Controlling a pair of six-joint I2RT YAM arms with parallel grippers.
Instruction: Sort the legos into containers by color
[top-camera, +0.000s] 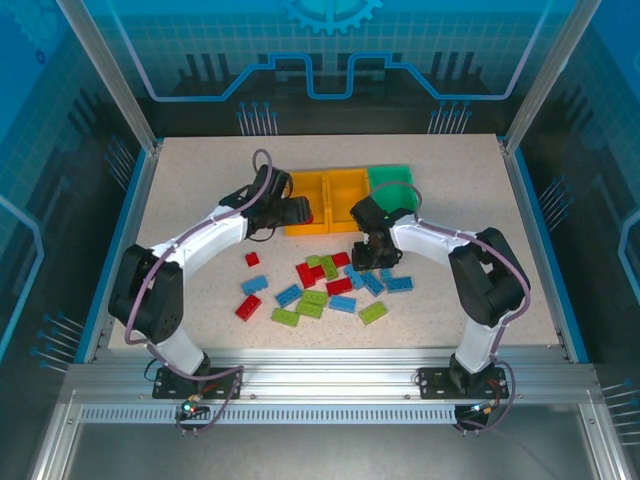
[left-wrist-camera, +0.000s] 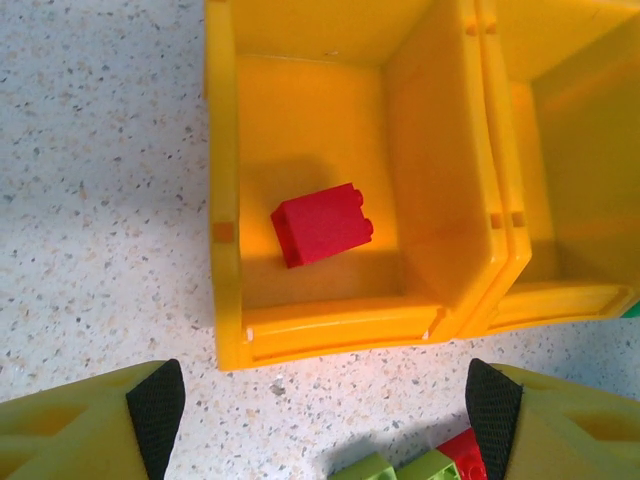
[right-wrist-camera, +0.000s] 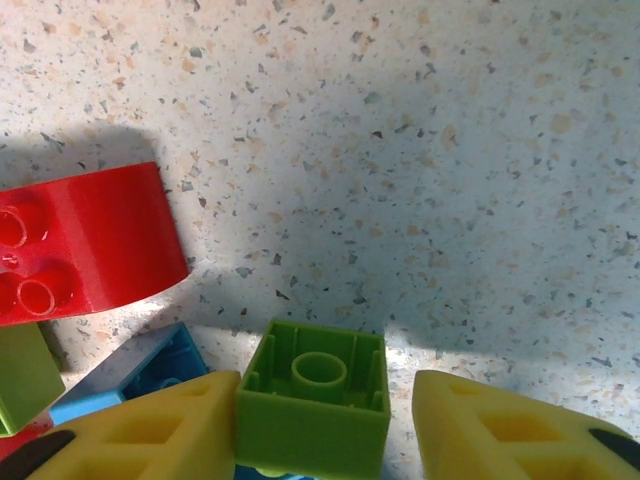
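A lime green brick (right-wrist-camera: 315, 415) lies upside down on the table between the fingers of my right gripper (right-wrist-camera: 328, 425). The left finger touches it; a gap stays at the right finger, so the gripper is open. A red brick (right-wrist-camera: 90, 240) and a blue brick (right-wrist-camera: 150, 370) lie beside it. My left gripper (left-wrist-camera: 325, 415) hangs wide open over the front left part of the leftmost orange bin (left-wrist-camera: 340, 325), which holds one red brick (left-wrist-camera: 322, 223). The three joined bins (top-camera: 348, 185) stand behind the loose pile of legos (top-camera: 325, 285). My right gripper (top-camera: 372, 255) is at the pile's far right.
The green bin (top-camera: 392, 180) is the rightmost of the row. Two green bricks (left-wrist-camera: 400, 467) and a red one (left-wrist-camera: 462, 450) lie near my left fingers. Single bricks (top-camera: 252, 259) lie left of the pile. Metal posts and blue walls frame the table.
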